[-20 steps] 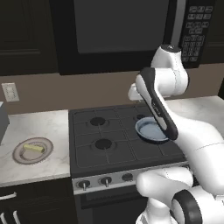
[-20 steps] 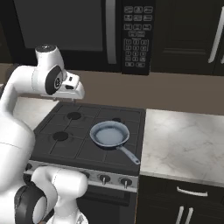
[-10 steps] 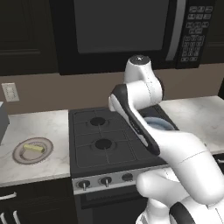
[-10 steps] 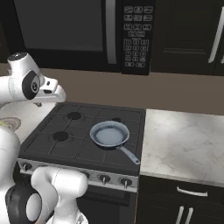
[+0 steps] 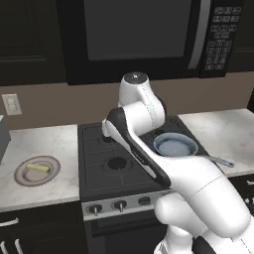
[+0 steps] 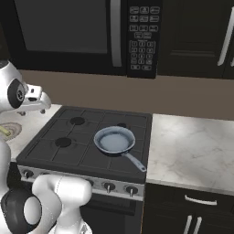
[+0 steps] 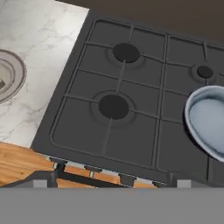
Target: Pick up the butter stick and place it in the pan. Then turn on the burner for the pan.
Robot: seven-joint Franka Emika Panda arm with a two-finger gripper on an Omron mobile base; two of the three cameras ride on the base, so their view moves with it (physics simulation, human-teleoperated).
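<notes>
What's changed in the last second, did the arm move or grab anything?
The arm has swung left across the stove, away from the pan and toward the plate where the butter stick lies. It has taken hold of nothing, and its fingers opened a little wider. The butter stick, plate and pan sit where they were, and the pan is still empty.

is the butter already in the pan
No, the butter stick lies on the plate on the counter left of the stove, and the pan on the stove holds nothing.
</notes>
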